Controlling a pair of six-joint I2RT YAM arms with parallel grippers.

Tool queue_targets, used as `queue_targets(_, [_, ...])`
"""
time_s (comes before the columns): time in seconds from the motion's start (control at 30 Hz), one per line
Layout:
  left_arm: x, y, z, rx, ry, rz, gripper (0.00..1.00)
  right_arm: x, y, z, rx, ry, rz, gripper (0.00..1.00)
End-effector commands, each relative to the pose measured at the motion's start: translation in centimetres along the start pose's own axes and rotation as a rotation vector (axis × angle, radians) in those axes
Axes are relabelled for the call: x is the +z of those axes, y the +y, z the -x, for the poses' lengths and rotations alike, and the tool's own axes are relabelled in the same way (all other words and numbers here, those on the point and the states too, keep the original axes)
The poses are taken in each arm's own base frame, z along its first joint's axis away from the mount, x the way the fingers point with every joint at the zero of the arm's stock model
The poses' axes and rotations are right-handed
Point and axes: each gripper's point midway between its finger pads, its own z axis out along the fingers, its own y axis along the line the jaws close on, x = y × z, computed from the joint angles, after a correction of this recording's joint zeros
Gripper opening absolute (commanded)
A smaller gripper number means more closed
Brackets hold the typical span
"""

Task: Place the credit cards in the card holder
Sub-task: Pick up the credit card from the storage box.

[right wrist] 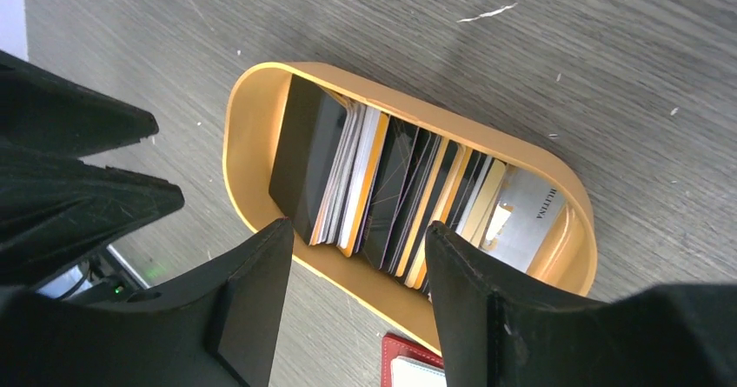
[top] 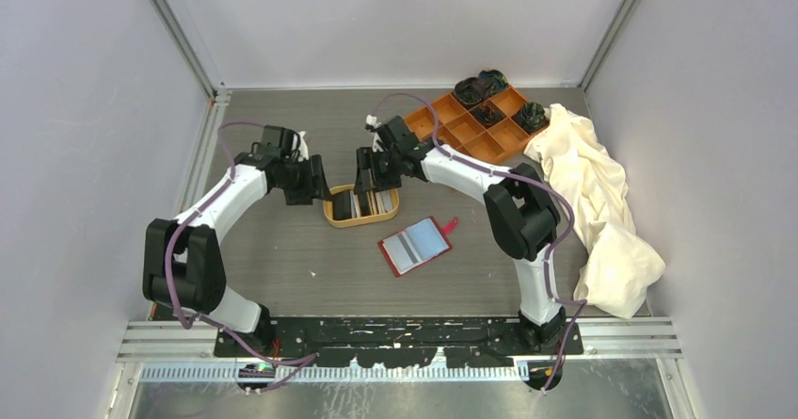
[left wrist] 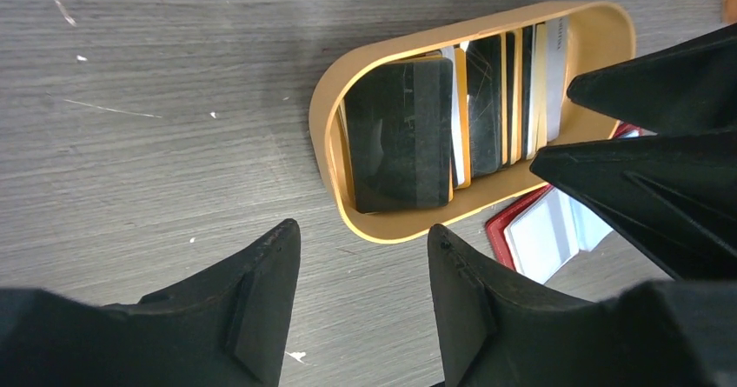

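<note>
- Card holder (top: 415, 246): lies opened flat just near-right of the oval dish (top: 331, 214), apart from it; long axis slants, snap tab points far-right; red leather-like edge, pale blue lining up.
- Credit cards (right wrist: 382, 191): stand on edge inside the dish, packed in a row along its long axis; thin glossy plastic in black, white and tan-gold, with one brushed grey at the end.
- Dish: smooth tan, rounded ends.
- Left gripper (left wrist: 363, 230): hovers at the dish's left end, fingers apart, nothing between.
- Right gripper (right wrist: 358, 226): hangs over the dish, fingers apart, empty.
</note>
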Motion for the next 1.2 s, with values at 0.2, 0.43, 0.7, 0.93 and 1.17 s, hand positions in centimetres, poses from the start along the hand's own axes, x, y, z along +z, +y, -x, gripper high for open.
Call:
queue_targets(0.2, [0.8,-0.8,-0.2,0.016,0.058,0.002,0.53,1.1,-2.2,0.0,0.001,-0.034,-0.158,0.63])
queue_targets(0.43, [1.3,-0.8,-0.7,0.03,0.091,0.007,0.5,1.4,-3.1,-0.5,-0.007,-0.018,-0.203,0.65])
queue_targets(0.7, [1.7,-1.2,-1.5,0.032,0.14,-0.015,0.44,2.3,-1.7,-2.0,0.046,0.047,-0.11,0.66])
queue_targets(0.93, [2.0,-1.5,-1.9,0.032,0.171,-0.035,0.38,2.7,-0.5,-2.6,0.107,0.08,-0.021,0.66])
queue_targets(1.17, [2.0,-2.0,-2.1,0.03,0.19,-0.064,0.33,1.6,1.9,-1.6,0.204,0.079,0.189,0.61])
